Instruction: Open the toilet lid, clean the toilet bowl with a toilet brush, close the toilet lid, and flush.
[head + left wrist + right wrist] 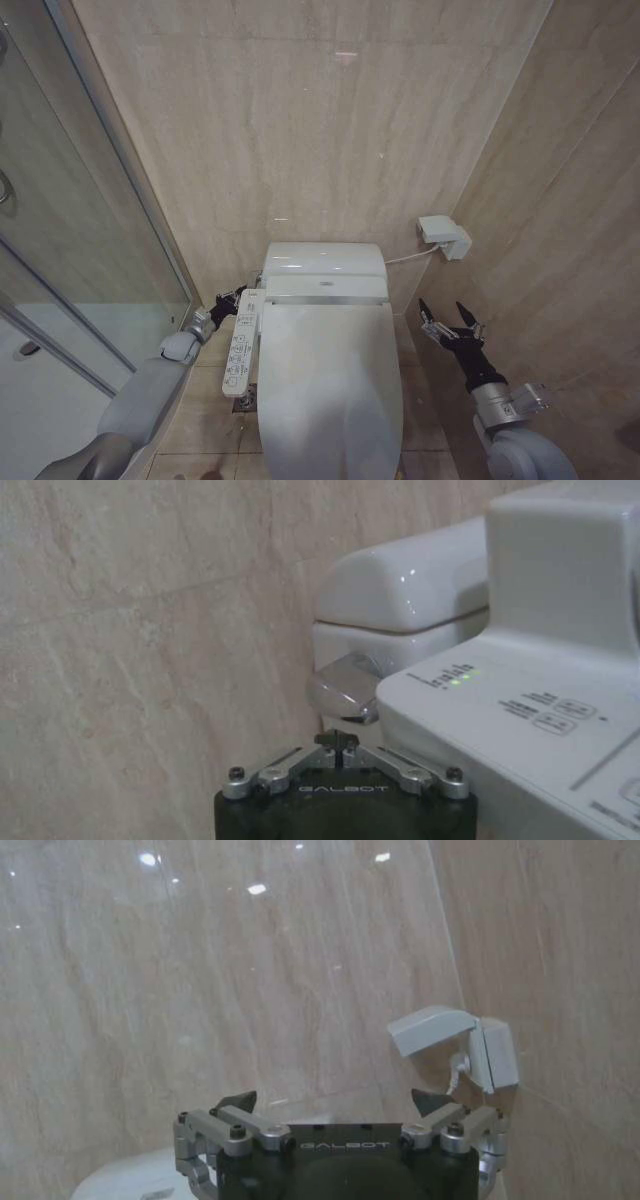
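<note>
The toilet lid [330,385] lies shut over the toilet bowl, which is hidden beneath it. A long white button panel [242,350] runs along the toilet's left side, with green lights lit on the panel [520,705]. My left gripper [238,296] is at the panel's back end beside the tank [323,262]. In the wrist view the left gripper [338,742] is shut on nothing, just short of a chrome flush lever [345,694]. My right gripper [450,312] hovers open to the right of the toilet, its fingers spread wide [334,1102]. The toilet brush is out of view.
A glass shower door [60,230] stands close on the left. A white wall socket box [445,237] with its flap raised [455,1039] sits on the right wall, with a cable running to the tank. Marble walls enclose the toilet behind and on the right.
</note>
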Robot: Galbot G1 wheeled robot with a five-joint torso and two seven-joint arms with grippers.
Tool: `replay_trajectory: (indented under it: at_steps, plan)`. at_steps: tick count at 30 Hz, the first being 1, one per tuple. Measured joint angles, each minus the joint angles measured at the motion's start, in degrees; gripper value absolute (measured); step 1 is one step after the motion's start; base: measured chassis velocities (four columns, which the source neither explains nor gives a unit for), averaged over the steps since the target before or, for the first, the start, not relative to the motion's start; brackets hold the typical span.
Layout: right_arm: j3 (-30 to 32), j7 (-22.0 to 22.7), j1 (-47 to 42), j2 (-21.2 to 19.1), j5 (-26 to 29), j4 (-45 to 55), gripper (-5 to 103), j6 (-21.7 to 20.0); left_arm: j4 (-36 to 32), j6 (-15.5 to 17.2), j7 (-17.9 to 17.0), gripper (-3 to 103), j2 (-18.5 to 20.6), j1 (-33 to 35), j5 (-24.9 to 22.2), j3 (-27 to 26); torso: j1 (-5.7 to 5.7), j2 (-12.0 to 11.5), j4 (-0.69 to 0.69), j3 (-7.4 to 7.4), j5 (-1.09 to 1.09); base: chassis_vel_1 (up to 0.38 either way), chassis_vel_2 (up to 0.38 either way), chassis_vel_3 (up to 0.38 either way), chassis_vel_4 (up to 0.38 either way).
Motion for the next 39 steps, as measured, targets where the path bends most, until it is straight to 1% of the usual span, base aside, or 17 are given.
replay_trajectory:
  at_steps: [9,12,13,14,15,16,17,20,21,23,24,27,28,30,34,37,39]
  plan:
    - [0.01,0.0,0.0,0.0,0.0,0.0,100,0.0,0.68,0.1,-0.17,0,-0.49,-0.49,0.04,-0.23,0.0,0.0,-0.04,-0.02,0.03,0.0,0.0,0.0,0.0]
    - [0.01,0.0,0.01,0.0,0.0,0.0,100,0.0,-2.54,2.91,-3.57,0,-0.44,1.54,1.74,-1.21,0.0,0.0,-0.04,-0.02,0.04,0.0,0.0,0.0,0.0]
    - [0.01,0.0,0.01,0.0,0.0,0.0,100,0.0,-2.54,2.91,-3.57,0,-0.44,1.54,1.74,-1.21,0.0,0.0,-0.04,-0.02,0.04,0.0,0.0,0.0,0.0]
    - [0.0,0.0,0.01,0.0,0.0,0.0,100,0.0,-4.1,4.22,-5.29,0,-0.24,2.48,2.32,-1.52,0.0,0.0,-0.05,-0.03,0.02,0.0,0.0,0.0,0.0]
    - [0.01,0.0,0.01,0.0,0.0,0.0,100,0.0,-5.15,5.08,-6.22,0,0.02,3.09,2.84,-1.85,-0.01,0.0,-0.09,-0.03,0.01,0.0,0.0,0.0,0.0]
    - [0.01,0.0,0.0,0.0,0.0,0.0,100,0.0,-6.25,6.03,-6.85,0,0.35,3.63,3.68,-2.3,-0.01,0.0,-0.1,-0.03,-0.01,0.0,0.0,0.0,0.0]
    - [0.01,0.0,0.0,0.0,0.0,0.0,100,0.0,-6.25,6.03,-6.85,0,0.35,3.63,3.68,-2.3,-0.01,0.0,-0.1,-0.03,-0.01,0.0,0.0,0.0,0.0]
    - [0.01,0.0,0.0,0.0,0.0,0.0,100,0.0,-9.97,8.65,-8.08,0,2.0,4.8,5.5,-3.62,-0.01,0.0,-0.14,-0.02,-0.05,0.0,0.0,0.0,0.0]
    - [0.01,0.0,0.0,0.0,0.0,0.0,100,0.0,-9.97,8.65,-8.08,0,2.0,4.8,5.5,-3.62,-0.01,0.0,-0.14,-0.02,-0.05,0.0,0.0,0.0,0.0]
    - [0.01,0.0,0.0,0.0,0.0,0.0,100,0.0,-11.7,9.68,-8.68,0,2.99,5.41,6.11,-4.57,-0.02,0.01,-0.15,-0.03,0.0,0.0,0.0,0.0,0.0]
    - [0.01,0.0,-0.02,0.0,0.0,0.0,100,0.0,-12.12,9.86,-8.82,0,3.37,5.78,6.55,-5.13,-0.02,0.01,-0.11,-0.02,0.0,0.0,0.0,0.0,0.0]
    - [0.01,0.0,-0.01,0.0,0.0,0.0,100,0.0,-12.84,10.03,-8.85,0,4.01,6.66,7.69,-6.28,-0.02,0.01,-0.11,-0.03,-0.01,0.0,0.0,0.0,0.0]
    - [0.01,0.0,-0.01,0.0,0.0,0.0,100,0.0,-13.2,10.03,-8.84,0,4.39,7.2,8.03,-6.86,-0.01,0.01,-0.05,-0.02,0.0,0.0,0.0,0.0,0.0]
    - [0.01,0.0,0.0,0.0,0.0,0.0,100,0.0,-13.58,10.02,-8.82,0,4.6,7.63,8.13,-7.24,-0.01,0.01,-0.03,-0.02,0.0,0.0,0.0,0.0,0.0]
    - [0.01,0.0,0.0,0.0,0.0,0.0,100,0.0,-15.22,9.33,-8.8,0,5.1,9.04,8.39,-8.26,-0.02,0.01,-0.03,-0.02,0.0,0.0,0.0,0.0,0.0]
    - [0.01,0.0,0.0,0.0,0.0,0.0,100,0.0,-16.31,7.46,-8.74,0,5.4,9.61,9.03,-8.59,-0.02,0.01,-0.04,-0.02,0.01,0.0,0.0,0.0,0.0]
    - [0.01,0.0,0.0,0.0,0.0,0.0,100,0.0,-16.7,7.27,-8.7,0,5.54,9.72,9.18,-8.59,-0.02,0.01,-0.04,-0.02,0.01,0.0,0.0,0.0,0.0]
